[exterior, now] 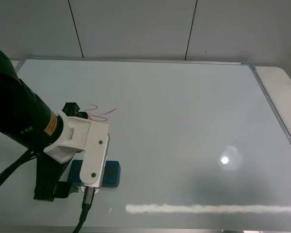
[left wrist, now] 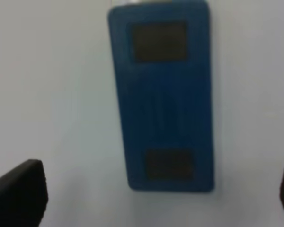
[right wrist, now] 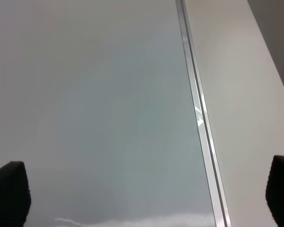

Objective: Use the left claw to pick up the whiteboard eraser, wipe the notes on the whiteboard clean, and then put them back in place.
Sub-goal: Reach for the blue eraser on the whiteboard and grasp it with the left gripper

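Note:
The teal whiteboard eraser [exterior: 112,174] lies flat on the whiteboard [exterior: 184,121] near its front left, partly hidden by the white wrist module. In the left wrist view the eraser [left wrist: 163,94] shows its two dark patches. The left claw [exterior: 62,154] hovers over the eraser's left end, and in its own view the left claw [left wrist: 154,194] has its jaws wide apart and empty, with the eraser lying ahead between them. The red notes [exterior: 101,114] sit on the board just behind the arm. The right gripper [right wrist: 142,198] is open and empty over bare board.
The board's silver frame [right wrist: 199,118] runs along its right edge, with white table [exterior: 281,87] beyond it. A grey panelled wall [exterior: 136,29] stands behind the board. A black cable [exterior: 85,208] hangs from the left wrist.

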{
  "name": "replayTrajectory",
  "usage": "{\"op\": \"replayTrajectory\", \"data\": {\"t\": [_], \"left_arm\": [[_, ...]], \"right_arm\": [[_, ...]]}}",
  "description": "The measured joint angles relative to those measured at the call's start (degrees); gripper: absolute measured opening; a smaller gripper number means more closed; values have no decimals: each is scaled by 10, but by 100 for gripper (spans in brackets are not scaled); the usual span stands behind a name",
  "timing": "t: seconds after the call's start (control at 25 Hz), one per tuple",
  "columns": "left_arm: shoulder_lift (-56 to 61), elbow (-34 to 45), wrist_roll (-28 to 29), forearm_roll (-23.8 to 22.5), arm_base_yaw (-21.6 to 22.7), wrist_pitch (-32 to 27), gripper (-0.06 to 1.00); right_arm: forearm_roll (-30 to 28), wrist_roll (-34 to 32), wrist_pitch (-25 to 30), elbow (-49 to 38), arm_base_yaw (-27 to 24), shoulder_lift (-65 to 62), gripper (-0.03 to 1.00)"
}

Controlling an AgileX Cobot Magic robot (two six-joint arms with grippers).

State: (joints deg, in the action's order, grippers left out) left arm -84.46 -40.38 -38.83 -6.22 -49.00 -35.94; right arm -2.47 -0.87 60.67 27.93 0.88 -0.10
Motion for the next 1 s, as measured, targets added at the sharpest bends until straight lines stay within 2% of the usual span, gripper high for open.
{"op": "replayTrajectory", "data": {"t": [0.64,1.0], "left_arm": [[-63,0,8,-3,0,10,99],[-107,0,8,-3,0,59,99]], "right_arm": [[0,0,0,0,0,0,99],[0,0,0,0,0,0,99]]}}
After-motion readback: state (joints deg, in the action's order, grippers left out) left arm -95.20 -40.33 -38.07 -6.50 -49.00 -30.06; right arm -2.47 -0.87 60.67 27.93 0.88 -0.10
